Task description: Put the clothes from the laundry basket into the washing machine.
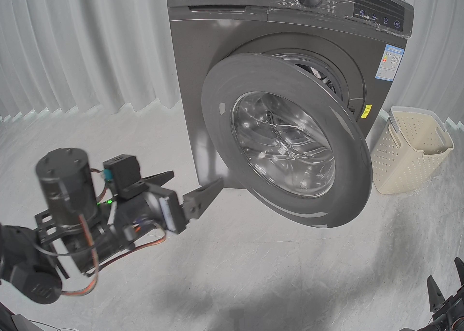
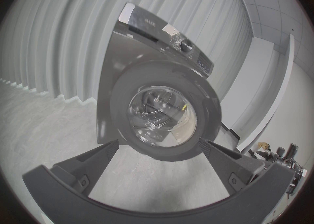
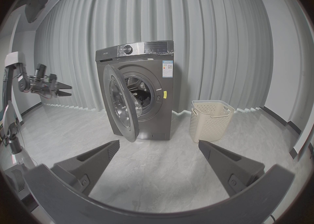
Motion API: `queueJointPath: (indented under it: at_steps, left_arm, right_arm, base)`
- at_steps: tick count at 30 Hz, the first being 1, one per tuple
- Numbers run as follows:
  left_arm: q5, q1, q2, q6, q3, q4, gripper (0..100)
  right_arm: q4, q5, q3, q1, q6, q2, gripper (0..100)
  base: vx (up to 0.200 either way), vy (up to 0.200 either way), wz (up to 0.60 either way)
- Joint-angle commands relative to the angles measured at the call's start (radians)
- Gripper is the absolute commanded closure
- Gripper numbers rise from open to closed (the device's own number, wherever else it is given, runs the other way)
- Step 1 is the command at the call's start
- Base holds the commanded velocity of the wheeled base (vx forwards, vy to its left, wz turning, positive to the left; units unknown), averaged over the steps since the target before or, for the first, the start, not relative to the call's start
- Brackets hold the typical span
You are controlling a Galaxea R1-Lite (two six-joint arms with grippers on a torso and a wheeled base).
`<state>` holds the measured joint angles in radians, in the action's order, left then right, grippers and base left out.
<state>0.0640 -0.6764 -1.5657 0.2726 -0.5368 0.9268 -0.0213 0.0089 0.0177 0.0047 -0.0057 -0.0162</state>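
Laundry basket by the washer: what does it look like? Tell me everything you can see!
The laundry basket is cream-coloured and looks like plastic. Its walls are dotted with rows of small holes, and its thick rim has handle openings. It stands upright on the grey floor, on the robot's right of the washing machine, with a small gap between them and the white curtain behind. Only the floor touches it. The part of its inside that shows holds nothing.
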Motion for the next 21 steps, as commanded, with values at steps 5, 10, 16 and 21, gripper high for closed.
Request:
queueJointPath:
  at_steps: [5,10,16,21]
  left_arm:
    - [0.016,0.014,0.493,-0.035,0.347,-0.008,0]
    - [0.049,0.057,0.632,-0.075,0.440,-0.062,0]
    - [0.043,0.238,0.802,-0.133,0.495,-0.192,0]
    - [0.036,0.377,0.974,-0.153,0.537,-0.301,0]
  right_arm:
    - [0.000,0.000,-0.010,0.001,0.000,0.007,0]
    - [0.000,0.000,-0.010,0.000,0.000,0.007,0]
    - [0.000,0.000,-0.010,0.000,0.000,0.007,0]
    - [0.000,0.000,-0.010,0.000,0.000,0.007,0]
  base:
    - [0.000,0.000,0.00]
    - [0.000,0.000,0.00]
    - [0.000,0.000,0.00]
    - [0.000,0.000,0.00]
